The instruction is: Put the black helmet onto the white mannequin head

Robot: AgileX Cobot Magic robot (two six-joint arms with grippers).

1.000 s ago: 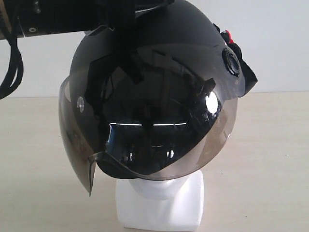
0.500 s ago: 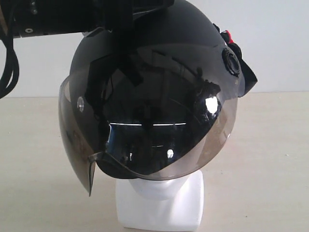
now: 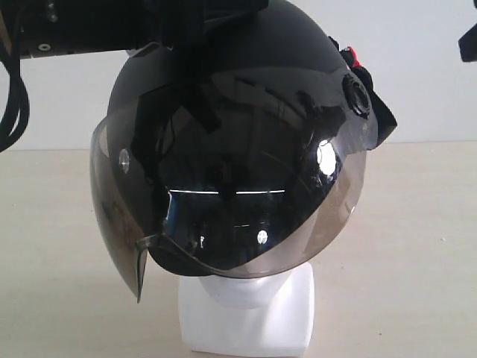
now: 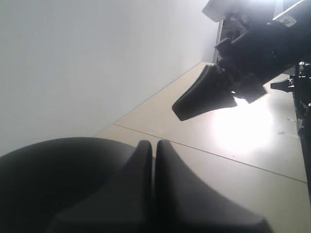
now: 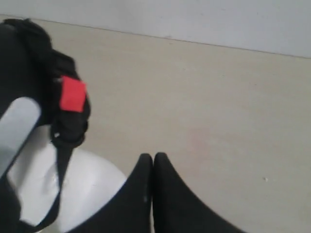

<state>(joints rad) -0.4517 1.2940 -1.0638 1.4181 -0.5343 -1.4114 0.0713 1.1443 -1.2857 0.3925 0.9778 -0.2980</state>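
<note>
The black helmet [image 3: 261, 52] sits over the white mannequin head [image 3: 250, 292], its smoky visor [image 3: 223, 216] covering the face; only the chin and squarish base [image 3: 246, 328] show. My left gripper [image 4: 154, 144] is shut just above the helmet's dome [image 4: 53, 179], with nothing visible between its fingers. My right gripper [image 5: 153, 156] is shut and empty, off to the helmet's right side near its chin strap and red tab [image 5: 73, 93], with the white mannequin head [image 5: 82, 189] below. It also shows as a dark shape, the right gripper [image 3: 469, 42], at the exterior view's upper right edge.
A beige table [image 3: 417, 246] surrounds the mannequin's base, with a white wall [image 3: 425, 74] behind. The left arm and its black cables [image 3: 19, 97] hang at the upper left. The right arm [image 4: 252, 53] is seen from the left wrist.
The right gripper has come into the exterior view at the upper right edge. The helmet, head and left arm have hardly moved.
</note>
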